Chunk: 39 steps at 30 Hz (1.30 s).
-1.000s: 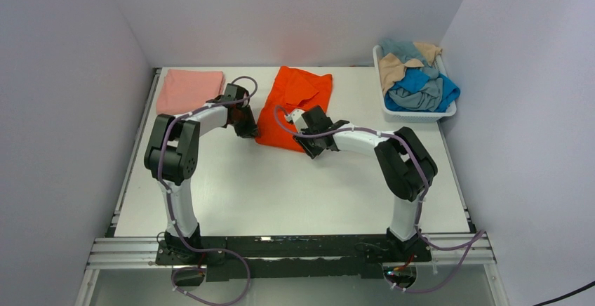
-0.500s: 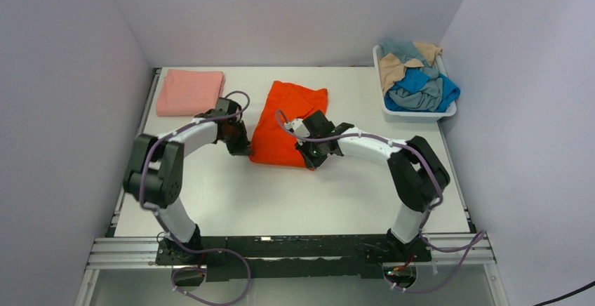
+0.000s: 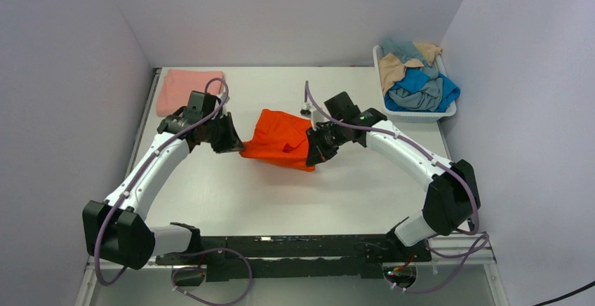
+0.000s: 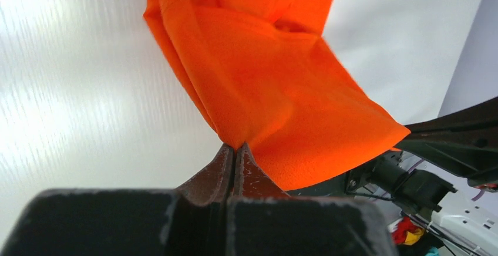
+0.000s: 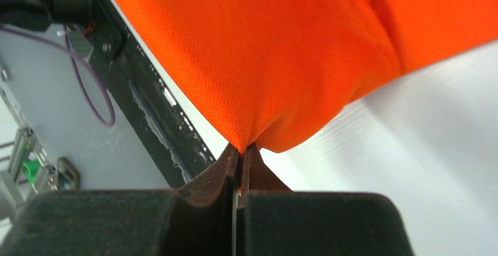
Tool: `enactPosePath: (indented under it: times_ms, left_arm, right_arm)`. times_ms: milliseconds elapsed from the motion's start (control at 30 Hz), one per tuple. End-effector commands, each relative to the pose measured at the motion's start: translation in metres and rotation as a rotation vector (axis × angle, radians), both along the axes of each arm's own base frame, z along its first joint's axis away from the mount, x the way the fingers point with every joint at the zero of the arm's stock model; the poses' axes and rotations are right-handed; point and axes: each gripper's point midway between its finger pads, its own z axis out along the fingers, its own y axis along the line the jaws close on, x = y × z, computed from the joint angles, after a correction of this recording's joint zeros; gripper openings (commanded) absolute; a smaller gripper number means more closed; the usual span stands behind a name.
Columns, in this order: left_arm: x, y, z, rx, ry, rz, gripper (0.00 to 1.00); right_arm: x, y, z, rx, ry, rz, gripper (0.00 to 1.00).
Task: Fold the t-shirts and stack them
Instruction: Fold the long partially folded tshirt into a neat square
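Note:
The bright orange t-shirt (image 3: 282, 139) hangs stretched between both grippers above the middle of the table. My left gripper (image 3: 237, 148) is shut on its left corner; in the left wrist view the cloth (image 4: 264, 74) runs out of the closed fingertips (image 4: 235, 150). My right gripper (image 3: 312, 157) is shut on its right corner; in the right wrist view the cloth (image 5: 264, 50) is pinched at the tips (image 5: 242, 150). A folded salmon-pink t-shirt (image 3: 181, 90) lies at the back left of the table.
A white plastic basket (image 3: 449, 113) at the back right holds blue, grey-blue, teal and tan shirts (image 3: 414, 74). Grey walls close in on the left, back and right. The black arm mounting rail (image 3: 295, 246) runs along the near edge.
Both grippers have lifted the orange shirt's near edge off the table and pulled it toward the front. The shirt has bunched up shorter. Both arms have stretched out higher.

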Motion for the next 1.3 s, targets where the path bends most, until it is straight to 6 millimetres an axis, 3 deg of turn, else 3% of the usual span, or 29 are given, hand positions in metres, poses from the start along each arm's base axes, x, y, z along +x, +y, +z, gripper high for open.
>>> enactPosePath:
  times_ms: [0, 233, 400, 700, 767, 800, 867, 933, 1000, 1033, 1067, 1133, 1200, 1267]
  left_arm:
    - [0.048, -0.013, 0.035, -0.045, -0.146, 0.008, 0.00]
    - [0.129, -0.019, 0.040, -0.005, -0.207, 0.072, 0.00]
    - [0.180, -0.026, 0.023, 0.024, -0.195, 0.081, 0.00]
    - [0.228, -0.023, -0.035, 0.062, -0.115, 0.102, 0.00]
    - [0.234, -0.024, -0.044, 0.058, -0.099, 0.093, 0.00]
    - [0.238, -0.024, -0.051, 0.065, -0.089, 0.092, 0.05]
    - [0.243, -0.025, -0.050, 0.067, -0.092, 0.091, 0.24]
    - [0.247, -0.025, -0.042, 0.058, -0.110, 0.088, 0.42]
    - [0.248, -0.023, -0.027, 0.058, -0.144, 0.093, 0.68]
    - [0.246, -0.024, -0.020, 0.052, -0.160, 0.089, 0.92]
    - [0.244, -0.025, -0.011, 0.044, -0.180, 0.082, 0.99]
    - [0.235, -0.023, -0.008, 0.046, -0.198, 0.068, 0.99]
    - [0.224, -0.020, -0.018, 0.065, -0.180, 0.049, 0.99]
    - [0.211, -0.019, -0.029, 0.077, -0.167, -0.007, 1.00]
  right_arm:
    - [0.037, -0.005, 0.032, 0.072, -0.068, -0.120, 0.00]
    - [0.123, -0.025, 0.030, 0.075, -0.162, -0.252, 0.00]
    - [0.164, -0.035, -0.006, -0.001, -0.117, -0.232, 0.00]
    - [0.231, -0.044, -0.043, -0.043, -0.134, -0.264, 0.00]
    - [0.240, -0.046, -0.055, -0.061, -0.123, -0.262, 0.06]
    - [0.246, -0.046, -0.061, -0.066, -0.130, -0.264, 0.15]
    - [0.264, -0.049, -0.063, -0.077, -0.176, -0.286, 0.53]
    - [0.282, -0.053, -0.055, -0.100, -0.223, -0.333, 0.72]
    - [0.294, -0.056, -0.037, -0.103, -0.271, -0.376, 0.87]
    - [0.297, -0.057, -0.027, -0.096, -0.296, -0.401, 0.98]
    - [0.298, -0.059, -0.016, -0.086, -0.320, -0.429, 1.00]
    - [0.288, -0.066, -0.002, -0.060, -0.331, -0.517, 1.00]
    - [0.276, -0.066, 0.005, -0.009, -0.315, -0.580, 1.00]
    - [0.254, -0.053, 0.005, 0.084, -0.252, -0.576, 1.00]
